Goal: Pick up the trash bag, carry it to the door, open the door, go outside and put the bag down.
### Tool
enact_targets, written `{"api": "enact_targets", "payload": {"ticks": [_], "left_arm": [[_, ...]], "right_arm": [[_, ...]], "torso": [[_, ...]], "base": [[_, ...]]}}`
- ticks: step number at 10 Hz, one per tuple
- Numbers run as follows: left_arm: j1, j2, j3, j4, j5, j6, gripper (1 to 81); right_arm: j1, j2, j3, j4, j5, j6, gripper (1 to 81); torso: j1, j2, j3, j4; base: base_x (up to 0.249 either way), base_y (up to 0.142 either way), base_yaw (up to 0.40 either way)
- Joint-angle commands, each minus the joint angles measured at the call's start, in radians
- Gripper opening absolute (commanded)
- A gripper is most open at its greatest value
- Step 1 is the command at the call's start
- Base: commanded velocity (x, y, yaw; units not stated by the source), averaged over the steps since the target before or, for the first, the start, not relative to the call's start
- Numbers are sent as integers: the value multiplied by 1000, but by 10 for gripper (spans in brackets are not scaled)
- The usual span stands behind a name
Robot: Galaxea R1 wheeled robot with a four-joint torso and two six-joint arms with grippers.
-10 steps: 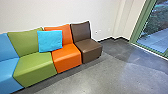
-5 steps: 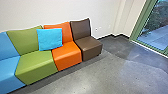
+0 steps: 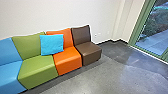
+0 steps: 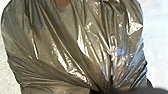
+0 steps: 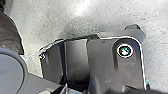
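Observation:
The trash bag (image 4: 75, 45), a shiny, see-through brownish plastic one, shows large in the left wrist view. Its folds run together to a gathered neck, where my left gripper (image 4: 100, 90) is shut on it. A reddish-brown thing is dimly visible through the plastic. In the right wrist view, part of the bag (image 5: 10, 35) appears beside my own dark base. A green-framed glass door or window (image 3: 140, 27) stands at the right of the head view, with paving and plants behind the glass.
Joined seats line the white wall: blue (image 3: 8, 72), green (image 3: 37, 72), orange (image 3: 67, 60) and brown (image 3: 88, 51). A light-blue cushion (image 3: 52, 45) leans on the green and orange ones. Grey floor (image 3: 107, 77) runs from the seats toward the glass.
The head camera has bobbed a little, so the seats and glass sit slightly differently in its view. The furniture itself has not moved.

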Motion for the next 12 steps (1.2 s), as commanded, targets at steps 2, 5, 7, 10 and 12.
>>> {"api": "enact_targets", "payload": {"ticks": [2,5,7,10,12], "left_arm": [[75,18,-58,-10,-2,79,10],[162,83,-115,-10,-37,122,10],[210,105,-125,-10,-67,145,10],[262,181,-214,-10,-91,169,10],[299,241,-246,-10,-99,198,10]], "right_arm": [[-15,54,-94,1,-49,-27,811],[-50,129,-174,-14,-29,-30,811],[-71,170,-221,-22,-28,-33,811],[-122,246,-291,-54,14,-36,811],[-153,301,-354,-77,26,-34,811]], "torso": [[-87,134,122,0],[-156,238,126,0],[-194,293,159,0],[-256,390,171,0],[-304,464,194,0]], "base": [[0,0,0],[0,0,0],[0,0,0],[0,0,0],[0,0,0]]}}
